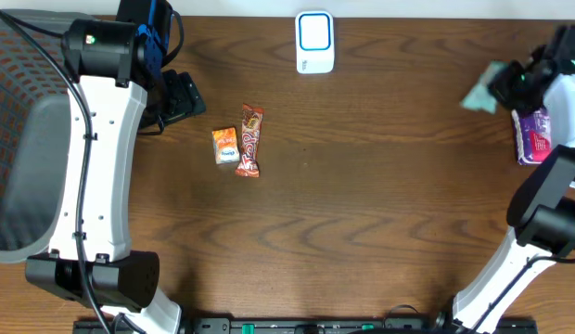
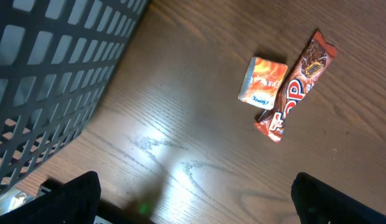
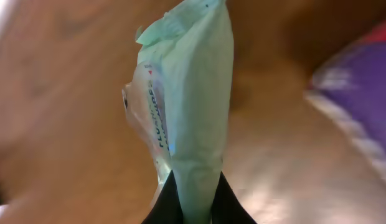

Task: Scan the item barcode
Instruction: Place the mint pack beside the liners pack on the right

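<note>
While the pale green packet (image 3: 187, 124) is pinched tight in the right hand (image 3: 192, 202) at the far right of the tabletop (image 1: 362, 232), well apart from the white scanner (image 1: 314, 42), pickup is judged done; barcode not yet presented. Left hand (image 2: 193, 202) is held wide open, empty.

end effector (image 3: 192, 202) pinching pale green packet (image 3: 193, 93)
</note>
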`<move>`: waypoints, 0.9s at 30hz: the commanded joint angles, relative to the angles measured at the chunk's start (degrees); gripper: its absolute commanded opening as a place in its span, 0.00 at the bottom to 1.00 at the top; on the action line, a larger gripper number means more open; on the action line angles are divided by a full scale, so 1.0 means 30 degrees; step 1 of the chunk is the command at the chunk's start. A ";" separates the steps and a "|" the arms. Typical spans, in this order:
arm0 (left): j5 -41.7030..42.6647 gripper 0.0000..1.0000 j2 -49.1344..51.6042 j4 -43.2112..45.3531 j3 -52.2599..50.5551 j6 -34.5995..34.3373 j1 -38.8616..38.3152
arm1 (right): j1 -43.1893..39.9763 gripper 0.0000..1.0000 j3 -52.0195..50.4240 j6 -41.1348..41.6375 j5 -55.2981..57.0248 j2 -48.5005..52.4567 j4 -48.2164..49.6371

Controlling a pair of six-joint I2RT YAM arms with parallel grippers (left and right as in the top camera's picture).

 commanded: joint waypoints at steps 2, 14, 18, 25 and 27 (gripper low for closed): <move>-0.0109 0.98 -0.0029 -0.1013 0.0073 -0.0022 0.0007 | -0.0765 0.51 0.0007 -0.2557 0.5071 -0.0146 -0.1494; -0.0109 0.98 -0.0029 -0.1013 0.0073 -0.0022 0.0007 | 0.0015 0.89 -0.0459 -0.4306 -0.0546 -0.0146 -0.2106; -0.0109 0.98 -0.0029 -0.1013 0.0073 -0.0022 0.0007 | 0.1872 0.85 -0.0459 -0.4765 -0.1610 -0.0146 -0.1654; -0.0109 0.98 -0.0029 -0.1013 0.0073 -0.0022 0.0007 | 0.5479 0.86 -0.0459 -0.4095 -0.1902 -0.0146 -0.0663; -0.0109 0.98 -0.0029 -0.1013 0.0073 -0.0022 0.0007 | 0.6586 0.84 -0.0539 -0.4022 -0.1909 -0.0146 -0.0976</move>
